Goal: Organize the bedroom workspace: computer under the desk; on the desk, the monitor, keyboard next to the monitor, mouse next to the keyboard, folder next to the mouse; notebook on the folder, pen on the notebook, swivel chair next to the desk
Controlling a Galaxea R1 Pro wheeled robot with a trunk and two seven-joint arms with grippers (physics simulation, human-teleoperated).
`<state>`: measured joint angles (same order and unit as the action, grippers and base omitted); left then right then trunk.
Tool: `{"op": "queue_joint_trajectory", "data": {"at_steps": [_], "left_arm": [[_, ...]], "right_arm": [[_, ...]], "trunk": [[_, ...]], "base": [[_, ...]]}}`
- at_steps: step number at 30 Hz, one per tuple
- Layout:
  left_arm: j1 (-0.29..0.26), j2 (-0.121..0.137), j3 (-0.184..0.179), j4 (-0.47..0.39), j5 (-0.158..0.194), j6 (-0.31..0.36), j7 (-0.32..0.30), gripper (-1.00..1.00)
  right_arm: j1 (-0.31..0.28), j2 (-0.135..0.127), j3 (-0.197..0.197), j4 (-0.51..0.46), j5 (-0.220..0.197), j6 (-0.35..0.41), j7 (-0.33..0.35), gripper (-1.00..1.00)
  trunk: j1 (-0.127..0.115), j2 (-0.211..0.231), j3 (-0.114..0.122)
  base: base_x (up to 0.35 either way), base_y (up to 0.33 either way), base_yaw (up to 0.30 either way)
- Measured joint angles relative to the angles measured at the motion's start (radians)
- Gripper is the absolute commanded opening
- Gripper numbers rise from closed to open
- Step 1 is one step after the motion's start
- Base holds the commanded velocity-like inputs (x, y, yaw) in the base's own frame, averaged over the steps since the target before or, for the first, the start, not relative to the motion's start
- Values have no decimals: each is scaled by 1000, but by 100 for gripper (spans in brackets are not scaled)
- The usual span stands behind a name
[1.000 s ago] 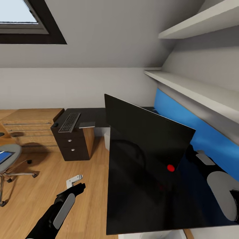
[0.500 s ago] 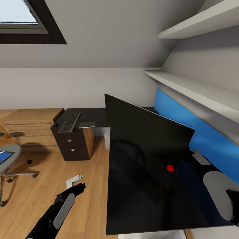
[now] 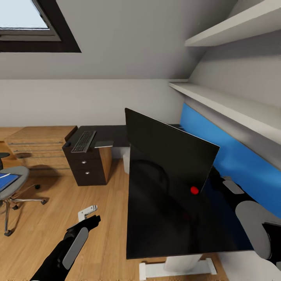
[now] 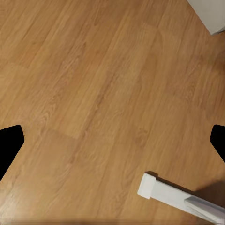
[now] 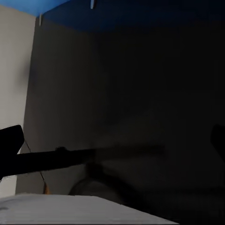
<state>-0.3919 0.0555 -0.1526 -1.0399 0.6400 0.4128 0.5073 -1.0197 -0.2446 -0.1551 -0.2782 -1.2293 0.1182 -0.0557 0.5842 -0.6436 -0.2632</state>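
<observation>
The black monitor [image 3: 168,156] stands angled on the glossy black desk [image 3: 164,230], red light at its lower corner. My right arm reaches behind it; the right gripper [image 5: 112,140] hangs open over the desk top, near the thin black stand [image 5: 93,157] and the monitor's white back [image 5: 70,208]. The keyboard [image 3: 83,141] lies on the desk's far wing with a small dark mouse [image 3: 67,144] beside it and a flat grey notebook [image 3: 103,144]. At far left the swivel chair [image 3: 13,183] carries the blue folder [image 3: 6,180]. My left gripper [image 3: 93,219] is open above the floor.
A light-wood cabinet [image 3: 37,146] sits along the back wall beside dark drawers [image 3: 88,168]. White shelves [image 3: 230,105] run above the blue back panel [image 3: 234,156]. The desk's white foot [image 4: 173,194] and a pale box corner [image 4: 211,14] stand on the wood floor.
The camera has shifted, bringing the desk's white foot and more of the chair into view. The monitor's right end has swung a little inward, and my right arm has followed it.
</observation>
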Motion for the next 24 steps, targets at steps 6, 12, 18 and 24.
{"op": "queue_joint_trajectory", "data": {"at_steps": [6, 12, 18, 24], "left_arm": [[0, 0, 0, 0, 0, 0, 0, 100], [0, 1, 0, 0, -1, 0, 0, 100], [0, 2, 0, 0, -1, 0, 0, 100], [0, 1, 0, 0, -1, 0, 0, 100]], "right_arm": [[0, 16, 0, 0, 3, -1, 0, 100], [0, 29, 2, 0, 4, -1, 0, 100], [0, 42, 39, -1, 5, -4, 1, 100], [0, 69, 57, -2, 4, -7, 1, 100]], "trunk": [[0, 0, 0], [0, 0, 0], [0, 0, 1], [0, 0, 5]], "base": [[-211, 127, 0], [-84, 48, 0], [-8, 5, 82], [-1, 0, 213]]}}
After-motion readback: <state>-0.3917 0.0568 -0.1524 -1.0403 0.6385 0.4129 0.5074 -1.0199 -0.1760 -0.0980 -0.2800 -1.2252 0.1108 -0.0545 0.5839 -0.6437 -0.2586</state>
